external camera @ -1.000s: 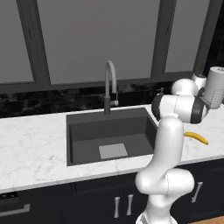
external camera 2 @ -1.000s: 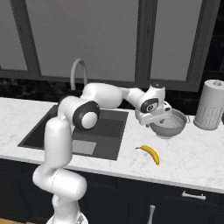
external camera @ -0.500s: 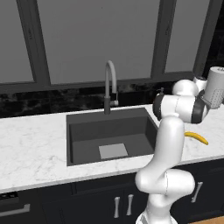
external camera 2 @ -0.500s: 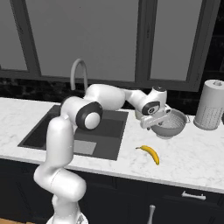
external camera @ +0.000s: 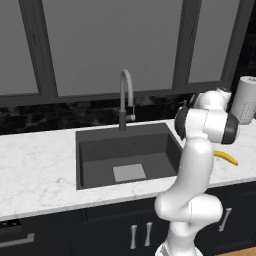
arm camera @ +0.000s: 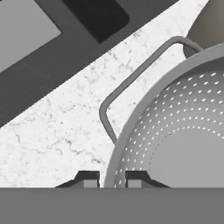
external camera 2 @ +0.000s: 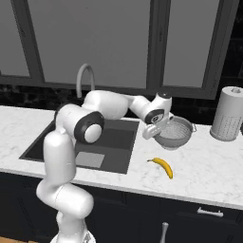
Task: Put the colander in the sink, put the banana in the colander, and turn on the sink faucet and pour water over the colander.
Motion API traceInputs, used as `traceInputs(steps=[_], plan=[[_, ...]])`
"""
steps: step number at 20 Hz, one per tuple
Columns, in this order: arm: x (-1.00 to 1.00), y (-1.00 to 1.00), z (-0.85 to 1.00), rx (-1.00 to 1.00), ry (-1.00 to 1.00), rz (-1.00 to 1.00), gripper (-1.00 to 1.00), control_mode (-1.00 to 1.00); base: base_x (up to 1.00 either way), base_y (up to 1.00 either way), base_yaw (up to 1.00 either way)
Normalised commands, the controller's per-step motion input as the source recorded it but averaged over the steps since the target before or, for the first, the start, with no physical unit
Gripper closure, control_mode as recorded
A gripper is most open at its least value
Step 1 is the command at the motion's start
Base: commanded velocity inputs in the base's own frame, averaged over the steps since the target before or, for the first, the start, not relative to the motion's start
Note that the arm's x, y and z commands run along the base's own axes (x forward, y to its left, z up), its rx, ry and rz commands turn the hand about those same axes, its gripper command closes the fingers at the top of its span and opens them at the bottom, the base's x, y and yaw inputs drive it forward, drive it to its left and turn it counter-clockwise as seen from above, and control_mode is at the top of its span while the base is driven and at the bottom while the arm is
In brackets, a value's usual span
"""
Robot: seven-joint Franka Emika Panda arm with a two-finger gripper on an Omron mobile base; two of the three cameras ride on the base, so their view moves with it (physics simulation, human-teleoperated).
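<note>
Gripper (arm camera: 112, 178) was clamped on thin rim of round silver-grey perforated metal colander (external camera 2: 174, 133), one finger inside wall, one outside, next to wire loop handle (arm camera: 131, 83). Large dark grey rectangular sink (external camera 2: 111, 142) lay to robot's left of colander, across strip of white marble counter (external camera 2: 204, 166); likely next move: lift and carry left over basin edge. Colander sat on counter right of sink. Small yellow curved banana (external camera 2: 162, 166) lay on marble in front of colander, apart from it.
</note>
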Motion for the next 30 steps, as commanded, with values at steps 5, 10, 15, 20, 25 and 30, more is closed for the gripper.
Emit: traceInputs(steps=[5,10,15,20,25,30], plan=[[-0.22,0.88,0.25,0.00,-0.09,0.24,1.00,-1.00,0.00,0.00,0.00],[-0.38,0.72,0.80,0.02,-0.21,0.21,1.00,-1.00,0.00,0.00,0.00],[-0.55,0.55,0.76,0.01,-0.20,0.22,1.00,-1.00,0.00,0.00,0.00],[-0.52,0.57,0.18,0.00,-0.04,0.32,1.00,-1.00,0.00,0.00,0.00],[-0.11,0.38,0.00,0.00,0.00,0.46,1.00,-1.00,0.00,0.00,0.00],[0.00,0.21,-0.02,0.00,0.00,0.47,1.00,-1.00,0.00,0.00,0.00]])
